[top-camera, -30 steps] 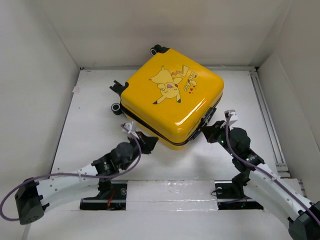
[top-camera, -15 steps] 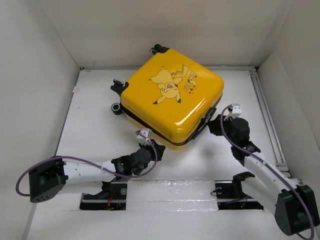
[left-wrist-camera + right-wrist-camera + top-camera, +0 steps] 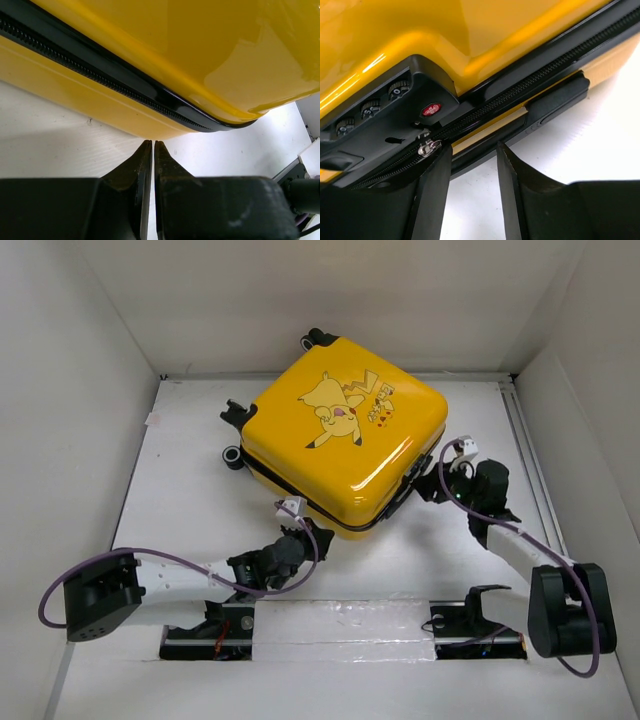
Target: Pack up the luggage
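Observation:
The yellow luggage point(image 3: 345, 445) with the Pikachu print lies flat and closed on the white table, its black wheels at the far left. My left gripper point(image 3: 322, 535) is shut and empty, its tips at the case's near corner, just below the black zip line point(image 3: 125, 87). My right gripper point(image 3: 428, 490) is open at the case's right side, beside the combination lock point(image 3: 395, 107). A silver zip pull point(image 3: 428, 147) sits just above my right gripper's left finger point(image 3: 432, 190). Nothing is between the jaws.
White walls enclose the table on the left, back and right. A metal rail point(image 3: 535, 480) runs along the right side. The arm bases point(image 3: 340, 625) stand at the near edge.
My left arm has swung right, bringing the gripper to the case's near corner. My right arm has moved in closer to the case's right side by the lock.

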Robot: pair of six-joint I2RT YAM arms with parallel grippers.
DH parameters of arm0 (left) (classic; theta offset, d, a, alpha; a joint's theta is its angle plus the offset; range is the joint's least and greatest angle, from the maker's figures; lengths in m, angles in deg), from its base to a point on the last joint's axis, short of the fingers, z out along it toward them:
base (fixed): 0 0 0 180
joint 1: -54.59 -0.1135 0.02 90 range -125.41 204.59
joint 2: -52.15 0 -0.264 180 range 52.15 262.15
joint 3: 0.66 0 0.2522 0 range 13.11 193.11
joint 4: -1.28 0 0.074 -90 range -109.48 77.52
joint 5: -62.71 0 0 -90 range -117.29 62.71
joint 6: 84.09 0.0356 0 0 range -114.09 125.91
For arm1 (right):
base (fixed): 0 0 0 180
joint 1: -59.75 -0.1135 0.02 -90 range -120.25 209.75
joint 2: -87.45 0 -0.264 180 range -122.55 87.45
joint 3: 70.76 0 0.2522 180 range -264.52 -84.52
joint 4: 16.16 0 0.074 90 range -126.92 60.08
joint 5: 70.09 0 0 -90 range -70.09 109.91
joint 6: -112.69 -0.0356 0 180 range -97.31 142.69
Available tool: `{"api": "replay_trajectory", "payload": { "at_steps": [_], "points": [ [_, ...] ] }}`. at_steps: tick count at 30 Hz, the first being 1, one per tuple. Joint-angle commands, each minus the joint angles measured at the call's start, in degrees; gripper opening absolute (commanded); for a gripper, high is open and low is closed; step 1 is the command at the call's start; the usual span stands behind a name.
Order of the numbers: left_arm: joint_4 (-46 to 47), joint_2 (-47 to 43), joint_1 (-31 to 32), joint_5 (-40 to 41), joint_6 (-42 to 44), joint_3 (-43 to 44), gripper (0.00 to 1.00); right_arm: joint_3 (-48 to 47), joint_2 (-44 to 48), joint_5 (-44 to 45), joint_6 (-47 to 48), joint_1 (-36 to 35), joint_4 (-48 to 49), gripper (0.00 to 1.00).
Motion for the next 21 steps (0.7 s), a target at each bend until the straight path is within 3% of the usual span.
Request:
{"api": "replay_trajectory", "payload": {
  "at_steps": [1,7,9,15,18,21],
  "points": [
    [2.66,0.03,-1.15,-0.16,0.84,1.55,0.02,-2.71,-1.93,-14.21,1.71,0.32,7.59,0.48],
    [1.26,0.03,-1.77,-0.68,1.37,2.07,0.02,-2.71,-3.17,-18.46,2.32,0.85,9.10,0.44],
    [0.64,0.03,-1.77,-0.68,1.37,2.60,0.02,-2.10,-3.17,-14.26,1.36,0.85,6.21,0.39],
    [0.64,0.03,-1.77,-0.07,1.90,2.60,0.02,2.74,9.81,2.94,-3.48,1.46,-2.58,0.40],
    [0.64,0.56,-1.77,-0.07,1.90,2.60,0.02,3.89,15.10,3.60,-4.10,2.08,-1.98,0.41],
    [1.16,1.18,-1.77,-0.07,1.90,3.12,0.02,2.31,11.78,-1.13,-1.74,2.08,-1.79,0.43]
  ]
}}
